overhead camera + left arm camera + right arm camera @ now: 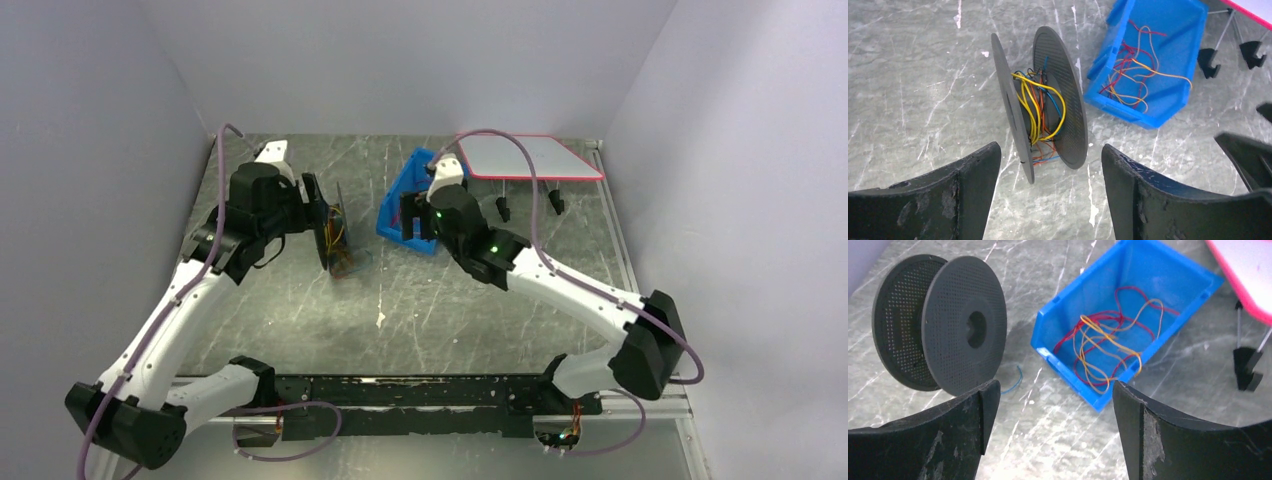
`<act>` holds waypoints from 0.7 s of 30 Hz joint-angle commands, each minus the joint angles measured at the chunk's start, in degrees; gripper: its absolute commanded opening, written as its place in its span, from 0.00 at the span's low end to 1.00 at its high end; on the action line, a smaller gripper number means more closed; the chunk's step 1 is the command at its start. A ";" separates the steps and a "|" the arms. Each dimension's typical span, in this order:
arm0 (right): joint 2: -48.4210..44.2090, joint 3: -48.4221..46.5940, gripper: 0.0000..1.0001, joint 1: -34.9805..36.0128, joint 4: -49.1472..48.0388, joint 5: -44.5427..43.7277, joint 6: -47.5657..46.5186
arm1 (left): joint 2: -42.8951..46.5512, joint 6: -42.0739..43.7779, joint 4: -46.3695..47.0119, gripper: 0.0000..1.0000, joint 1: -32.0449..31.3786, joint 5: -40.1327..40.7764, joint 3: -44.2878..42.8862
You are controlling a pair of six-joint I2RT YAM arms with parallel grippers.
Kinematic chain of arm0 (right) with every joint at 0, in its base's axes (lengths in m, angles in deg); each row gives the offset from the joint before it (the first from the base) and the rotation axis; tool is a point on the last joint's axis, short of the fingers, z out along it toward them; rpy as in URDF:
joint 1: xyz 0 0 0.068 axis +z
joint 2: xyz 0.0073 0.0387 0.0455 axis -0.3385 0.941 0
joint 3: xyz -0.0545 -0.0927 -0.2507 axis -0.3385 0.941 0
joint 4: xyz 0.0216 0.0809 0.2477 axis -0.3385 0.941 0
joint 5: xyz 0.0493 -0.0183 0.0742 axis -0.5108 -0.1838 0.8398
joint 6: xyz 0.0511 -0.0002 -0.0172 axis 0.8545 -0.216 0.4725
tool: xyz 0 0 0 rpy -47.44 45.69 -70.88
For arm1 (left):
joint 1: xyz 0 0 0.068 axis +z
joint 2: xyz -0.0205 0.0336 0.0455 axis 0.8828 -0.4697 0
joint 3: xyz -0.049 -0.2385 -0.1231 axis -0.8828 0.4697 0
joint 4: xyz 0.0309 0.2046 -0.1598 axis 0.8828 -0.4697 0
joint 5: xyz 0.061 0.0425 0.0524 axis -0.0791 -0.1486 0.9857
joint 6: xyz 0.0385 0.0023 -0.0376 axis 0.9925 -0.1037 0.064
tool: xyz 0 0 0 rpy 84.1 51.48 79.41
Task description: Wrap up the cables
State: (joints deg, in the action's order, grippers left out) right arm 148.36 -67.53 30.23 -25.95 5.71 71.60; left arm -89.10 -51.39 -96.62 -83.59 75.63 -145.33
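- The loose cables [1108, 347] lie as a tangle of red and orange strands in the blue bin [1153, 265], which sits on the bench [450, 310] just beside the spool [1048, 100].
- More strands, yellow, orange, red and blue, hang in slack loops round the spool's hub, between its two flanges.
- The wires look string-thin, feather-light and limp. They will likely sag, snag on each other and slip from a shallow pinch.
- Best hold, as I judge it: pinch a single strand near a free end or at a raised loop, clear of the knot.
- The spool is matte dark grey plastic, its round flanges finely perforated. It stands on edge and may roll or tip if nudged.
- The bin is glossy, hard-walled and open-topped, and the bench is scuffed, grey and marbled.
- The left end effector [1048, 157] is spread, with nothing between its fingers, facing the spool.
- The right end effector [1055, 390] is spread too, holding nothing, aimed toward the bin.
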 commanded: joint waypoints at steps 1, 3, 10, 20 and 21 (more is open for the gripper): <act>5.21 -7.50 0.84 -0.46 4.01 -0.57 -11.49 | 2.98 3.84 2.32 0.78 -0.37 -5.14 2.23; 8.74 -11.39 0.80 -1.41 7.02 -0.41 -13.46 | 3.70 4.63 2.31 0.78 -0.37 -5.22 2.77; 20.53 -22.17 0.73 -4.00 15.30 1.83 -19.53 | 10.43 6.43 5.98 0.80 -0.35 -5.84 8.78; 33.59 -32.76 0.59 -9.38 20.94 8.38 -24.40 | 15.15 6.29 6.88 0.81 -0.32 -4.90 13.27; 34.22 -33.26 0.59 -9.52 20.77 8.47 -24.78 | 15.44 6.13 7.05 0.81 -0.36 -5.47 13.63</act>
State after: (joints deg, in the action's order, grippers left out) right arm 180.47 -97.54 21.62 -7.94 11.77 49.94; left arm -75.16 -45.86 -92.05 -83.59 70.99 -132.67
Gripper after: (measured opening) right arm 0.597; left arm 0.804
